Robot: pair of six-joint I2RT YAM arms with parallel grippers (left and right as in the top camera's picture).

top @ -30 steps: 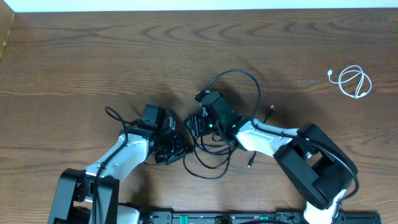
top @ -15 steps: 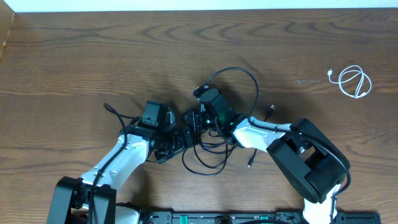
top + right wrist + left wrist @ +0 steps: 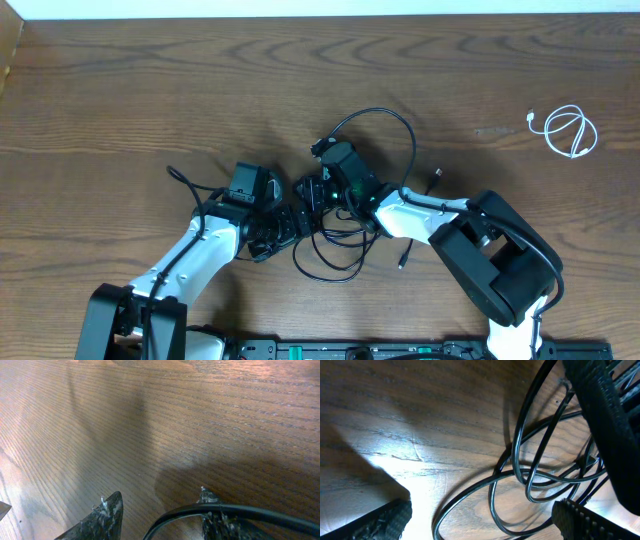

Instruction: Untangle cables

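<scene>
Hanging over the black cables (image 3: pixel 335 258) on the table (image 3: pixel 150 100), left hand (image 3: pixel 486 519) is wide open; right hand (image 3: pixel 159 504) is half open.

Dark brown wooden tabletop (image 3: pixel 150 90) with wavy, darker grain lines; we note a thin white strip (image 3: pixel 300 8) along its far edge. Near the right edge lies a thin white looped cable (image 3: pixel 571 131); at the centre, thin glossy black looped cables (image 3: pixel 340 240). We mark the left arm (image 3: pixel 195 250) and right arm (image 3: pixel 420 218) as white shells with black joints. The left gripper (image 3: pixel 285 222) and right gripper (image 3: pixel 312 192) are black; the right one's fingertips (image 3: pixel 107 515) are speckled grey.
</scene>
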